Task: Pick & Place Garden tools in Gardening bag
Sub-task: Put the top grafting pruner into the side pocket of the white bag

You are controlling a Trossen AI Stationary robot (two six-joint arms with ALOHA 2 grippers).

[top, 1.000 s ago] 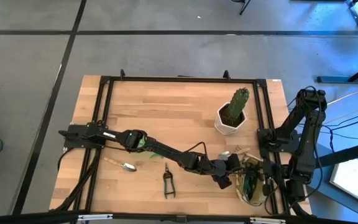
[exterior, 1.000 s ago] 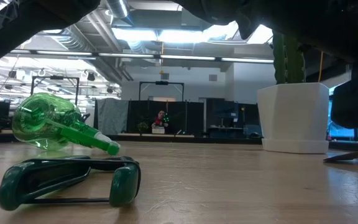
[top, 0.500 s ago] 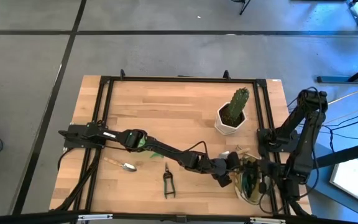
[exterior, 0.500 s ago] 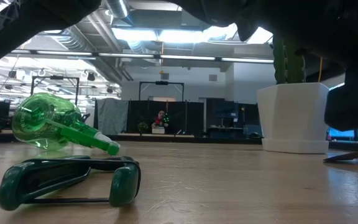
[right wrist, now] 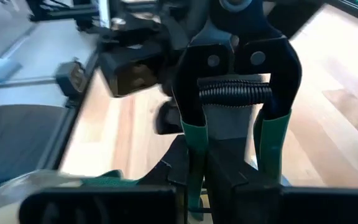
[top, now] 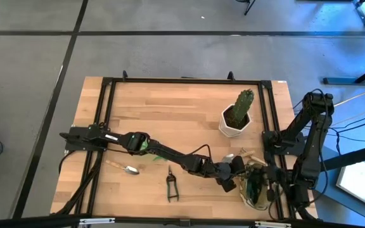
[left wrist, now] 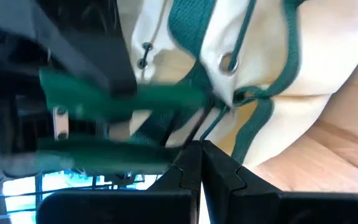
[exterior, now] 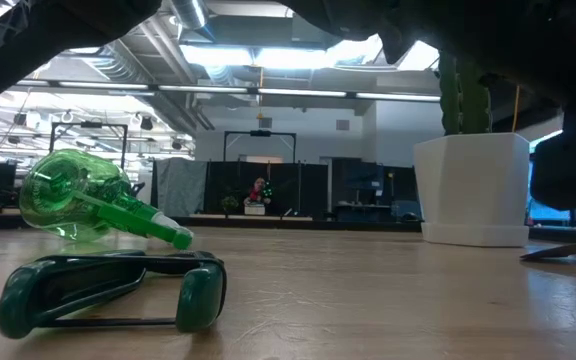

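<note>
On the pale wood-plank counter (top: 170,114), toward its left front, a small trowel (top: 124,168) lies flat, silver scoop on a wooden handle, and just right of it a pair of shears (top: 171,184) with dark blades and green grips rests alone. A translucent green plastic spray bottle (exterior: 78,205) lies on its side, seen from table height behind those shears' rubbery grips. The left arm reaches across the boards, and its left pincer (top: 236,172) is clenched tight, finger tips pressed together, right at the soft fabric bag (left wrist: 291,68), cream-khaki cloth edged in dark green trim with metal eyelets. The bag sits at the counter's front right corner, with tools poking from its rim. The right pincer (top: 258,185) hangs over the bag's mouth, grasping a second pair of shears (right wrist: 232,81) by its green handles, black blades and coiled spring upright. Behind stands a white faceted pot (top: 233,125) holding a ribbed green cactus (top: 243,104).
</note>
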